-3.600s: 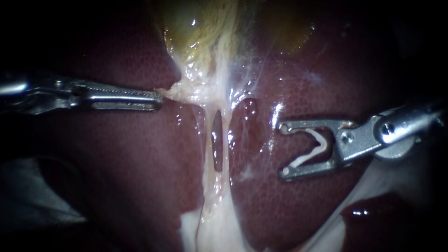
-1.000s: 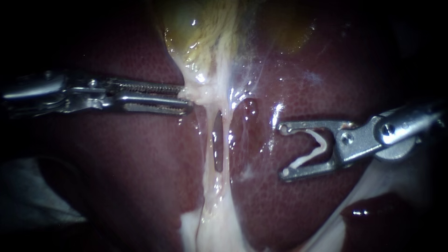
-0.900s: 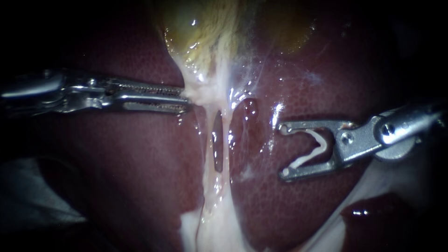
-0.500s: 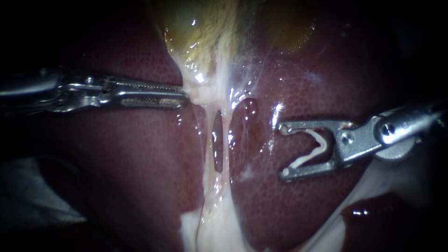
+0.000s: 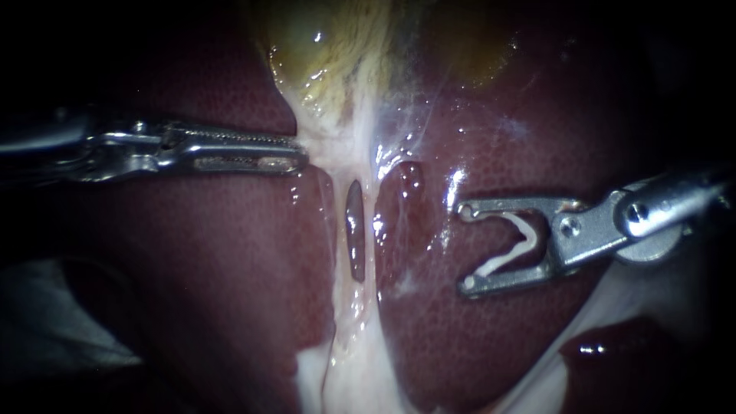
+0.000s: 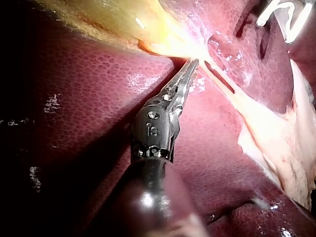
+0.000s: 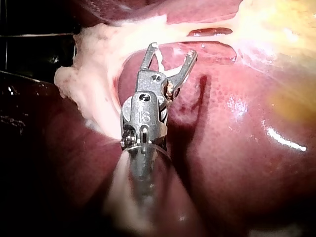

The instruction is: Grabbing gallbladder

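The only marks we saw were small stamped marks on the metal body of the left instrument [image 6: 191, 64] and on that of the right instrument [image 7: 172, 53], each seen from its own wrist camera. We did not read them off. Nothing else in any view carried a word, label, brand, number or sign.

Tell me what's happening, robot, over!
Left slender metal instrument: jaws shut on pale neck of yellowish gallbladder. Right metal instrument: jaws holding white bent clip over dark red liver. Nothing blocking.
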Controlling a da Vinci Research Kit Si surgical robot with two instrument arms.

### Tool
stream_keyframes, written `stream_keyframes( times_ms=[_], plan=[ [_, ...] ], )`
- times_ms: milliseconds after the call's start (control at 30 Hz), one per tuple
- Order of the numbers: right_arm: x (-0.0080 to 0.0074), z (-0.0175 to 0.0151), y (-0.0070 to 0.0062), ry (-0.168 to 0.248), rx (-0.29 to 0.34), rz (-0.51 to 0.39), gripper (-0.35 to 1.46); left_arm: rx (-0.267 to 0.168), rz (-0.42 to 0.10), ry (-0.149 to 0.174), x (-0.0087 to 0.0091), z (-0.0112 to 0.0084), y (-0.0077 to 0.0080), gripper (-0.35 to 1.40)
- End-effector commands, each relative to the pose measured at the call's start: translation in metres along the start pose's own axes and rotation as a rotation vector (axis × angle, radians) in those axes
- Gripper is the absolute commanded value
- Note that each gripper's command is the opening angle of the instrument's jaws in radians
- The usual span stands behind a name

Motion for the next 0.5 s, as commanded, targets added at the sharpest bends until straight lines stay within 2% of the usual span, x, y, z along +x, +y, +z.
stream_keyframes(
  times_ms=[33, 233, 500],
  plan=[
    [0.0, 0.0, 0.0, 0.0, 0.0, 0.0, 0.49, 0.0, 0.001, -0.004, 0.0, -0.0001, 0.0, -0.35],
    [0.0, 0.0, 0.0, 0.0, 0.0, 0.0, 0.49, -0.007, 0.002, -0.006, 0.0, -0.0011, -0.0002, -0.35],
    [0.0, 0.0, 0.0, 0.0, 0.0, 0.0, 0.49, 0.007, 0.0, -0.006, 0.0005, -0.0049, -0.0013, -0.35]
  ],
)
